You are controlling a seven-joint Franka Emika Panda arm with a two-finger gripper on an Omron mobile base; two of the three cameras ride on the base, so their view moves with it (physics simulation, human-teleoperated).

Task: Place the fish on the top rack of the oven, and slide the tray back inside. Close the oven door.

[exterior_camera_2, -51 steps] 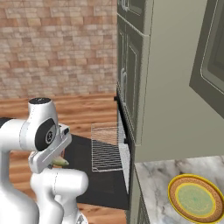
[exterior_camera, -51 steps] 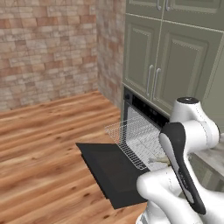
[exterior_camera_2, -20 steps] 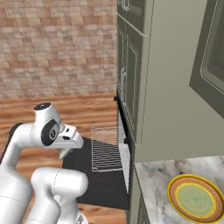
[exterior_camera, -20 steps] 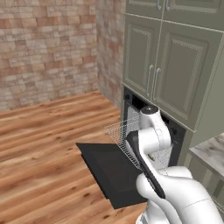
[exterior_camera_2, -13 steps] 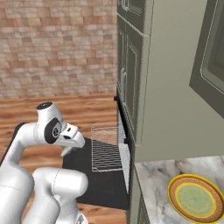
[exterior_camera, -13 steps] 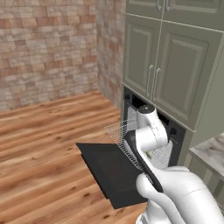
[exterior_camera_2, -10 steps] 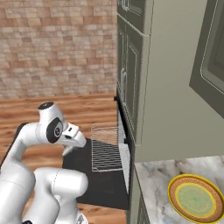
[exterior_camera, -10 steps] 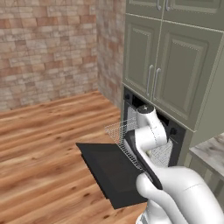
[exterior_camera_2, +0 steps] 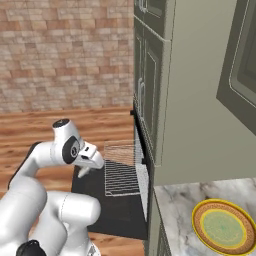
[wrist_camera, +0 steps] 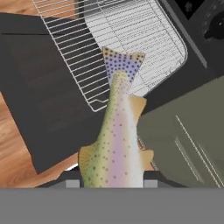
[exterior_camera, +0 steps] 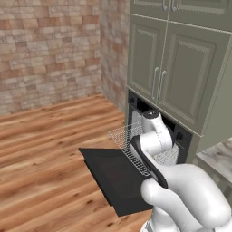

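A speckled grey-green fish hangs in my gripper, which is shut on its head end. Its tail points at the near edge of the top rack. This silver wire-grid tray is pulled out over the open black oven door. The oven's dark control strip with a round knob lies beyond. From the left base, the rack sticks out over the flat door with my arm partly in front of it. From the right base, the gripper hovers left of the rack, above the door.
A round yellow plate with an orange rim sits on the marble counter to the right of the oven. Grey-green cabinets rise above the oven. Wooden floor spreads to the left, with brick walls behind.
The hand with the fish has crept a little closer to the pulled-out rack. Rack and door have not moved.
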